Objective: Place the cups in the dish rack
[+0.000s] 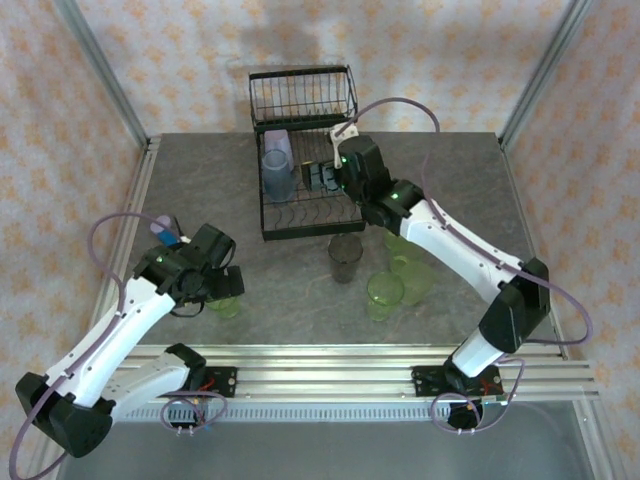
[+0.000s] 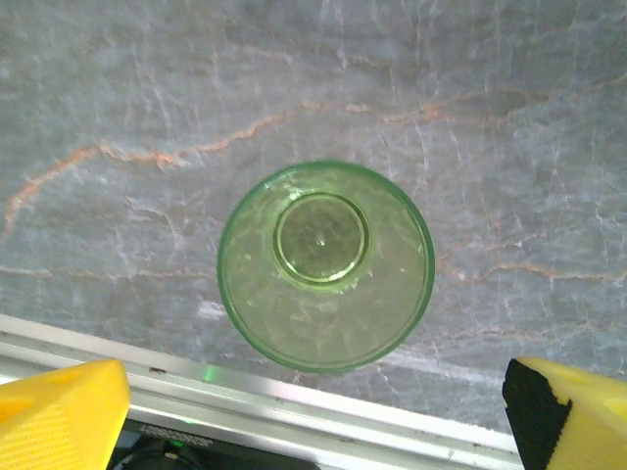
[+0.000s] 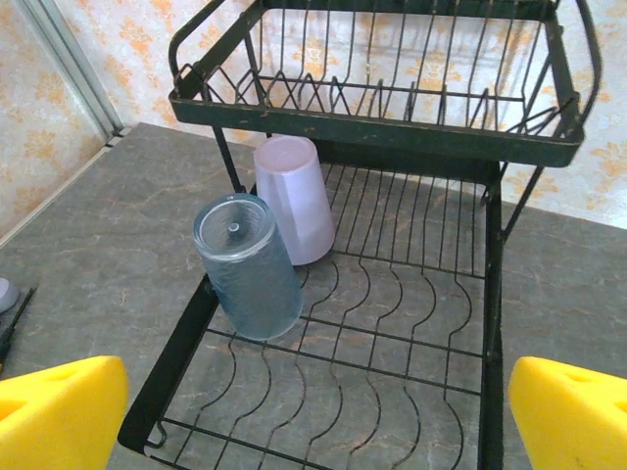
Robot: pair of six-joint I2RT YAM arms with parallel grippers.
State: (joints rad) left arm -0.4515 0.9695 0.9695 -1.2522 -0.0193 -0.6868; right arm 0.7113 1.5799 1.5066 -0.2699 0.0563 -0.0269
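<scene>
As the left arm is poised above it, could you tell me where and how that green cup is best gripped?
Grip the green cup across its side wall near the upper edge, coming straight down from above. It stands on end on the table, showing a round outline to the wrist camera. The left gripper is open, its fingers spread wider than the cup.

One dish rack (image 3: 372, 132), one lavender cup (image 3: 294, 196), one light blue cup (image 3: 247, 264), one dark grey cup (image 1: 345, 258), and at least four green cups (image 1: 385, 295).
</scene>
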